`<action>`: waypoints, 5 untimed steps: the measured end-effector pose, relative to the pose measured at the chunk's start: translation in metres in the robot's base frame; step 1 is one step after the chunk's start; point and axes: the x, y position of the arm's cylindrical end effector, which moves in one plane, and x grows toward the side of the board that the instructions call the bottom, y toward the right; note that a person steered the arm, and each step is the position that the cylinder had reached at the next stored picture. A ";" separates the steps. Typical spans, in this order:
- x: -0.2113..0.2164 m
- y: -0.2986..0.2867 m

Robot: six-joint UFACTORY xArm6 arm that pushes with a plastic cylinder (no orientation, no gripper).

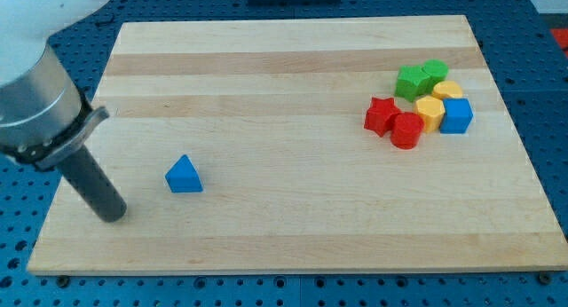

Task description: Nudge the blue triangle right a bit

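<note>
The blue triangle (184, 175) lies on the wooden board (293, 94) at the view's lower left. My tip (114, 215) rests on the board to the left of the triangle and a little below it, about a block's width and a half away, not touching it. The dark rod slants up to the view's left into the grey arm body.
A cluster of blocks sits at the view's upper right: a red star (382, 115), a red cylinder (406, 130), a green star (411, 81), a green block (435, 73), two yellow blocks (430, 112) (448, 90) and a blue cube (457, 115). The board's left edge is near my tip.
</note>
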 end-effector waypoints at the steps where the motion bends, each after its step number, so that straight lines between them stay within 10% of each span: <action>1: -0.020 0.014; 5: -0.024 0.121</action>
